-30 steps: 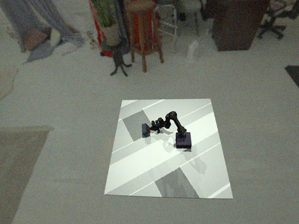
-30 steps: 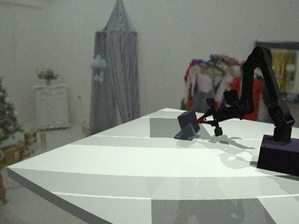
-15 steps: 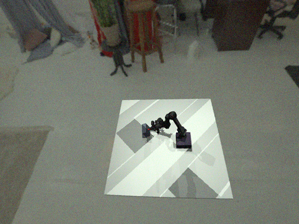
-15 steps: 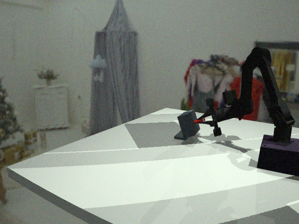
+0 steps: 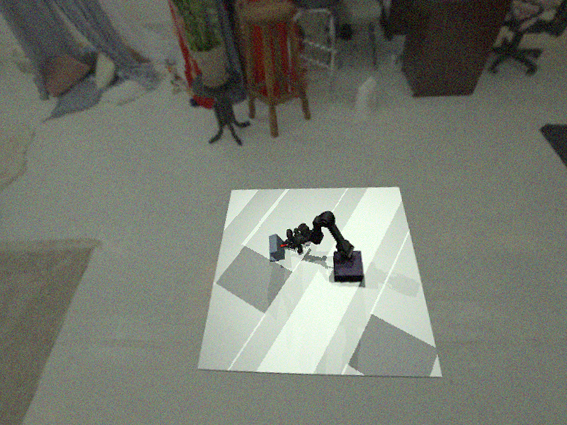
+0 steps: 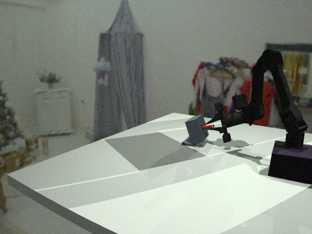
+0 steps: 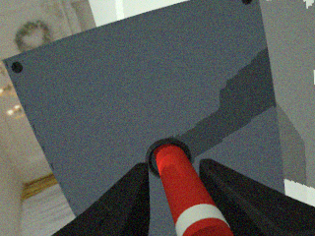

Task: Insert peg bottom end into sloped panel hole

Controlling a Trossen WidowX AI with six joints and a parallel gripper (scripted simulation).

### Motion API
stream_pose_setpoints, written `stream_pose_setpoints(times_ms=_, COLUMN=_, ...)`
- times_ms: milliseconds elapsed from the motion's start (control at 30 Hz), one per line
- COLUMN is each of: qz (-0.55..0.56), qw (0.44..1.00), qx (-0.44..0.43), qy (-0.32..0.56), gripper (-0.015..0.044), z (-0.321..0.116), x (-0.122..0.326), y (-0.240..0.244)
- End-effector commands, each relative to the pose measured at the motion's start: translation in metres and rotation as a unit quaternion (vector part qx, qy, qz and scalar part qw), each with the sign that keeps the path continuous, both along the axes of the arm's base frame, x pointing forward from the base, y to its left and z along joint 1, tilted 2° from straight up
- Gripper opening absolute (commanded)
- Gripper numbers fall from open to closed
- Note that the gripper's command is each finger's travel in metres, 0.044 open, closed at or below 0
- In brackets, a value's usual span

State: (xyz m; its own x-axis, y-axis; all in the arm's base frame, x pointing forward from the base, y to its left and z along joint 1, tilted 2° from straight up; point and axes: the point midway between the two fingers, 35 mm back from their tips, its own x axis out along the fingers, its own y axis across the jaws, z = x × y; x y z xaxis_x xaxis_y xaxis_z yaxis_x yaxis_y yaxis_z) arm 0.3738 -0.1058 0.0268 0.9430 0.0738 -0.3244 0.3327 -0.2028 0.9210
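The red round peg (image 5: 283, 245) (image 6: 209, 126) (image 7: 183, 184), with a white band, has its far end inside the dark-rimmed round hole (image 7: 149, 159) of the blue-grey sloped panel (image 5: 276, 247) (image 6: 194, 128) (image 7: 113, 103). The rest of it sticks out toward the arm; how deep it sits cannot be told. My gripper (image 5: 288, 244) (image 6: 208, 126) (image 7: 173, 171) is a little open, one finger on each side of the peg. In the wrist view a gap shows between the left finger and the peg. The fingertips are close to the panel's face.
The panel stands on the white and grey patterned table (image 5: 306, 343) (image 6: 176, 199). The arm's dark base (image 5: 347, 267) (image 6: 289, 162) is on the opposite side of the gripper from the panel. Two small dark dots (image 7: 17, 67) mark the panel's far corners.
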Motion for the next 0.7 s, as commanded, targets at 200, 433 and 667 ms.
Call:
stream_pose_setpoints(times_ms=200, qz=0.0, qw=1.0, qx=0.0, qy=0.0, gripper=0.0368, z=0.0, x=-0.001, y=0.0)
stream_pose_setpoints(times_ms=433, qz=0.0, qw=1.0, qx=0.0, qy=0.001, gripper=0.044, z=0.003, x=-0.007, y=-0.002)
stream_pose_setpoints(times_ms=667, qz=-0.001, qw=1.0, qx=0.0, qy=0.001, gripper=0.044, z=0.007, x=-0.015, y=-0.004)
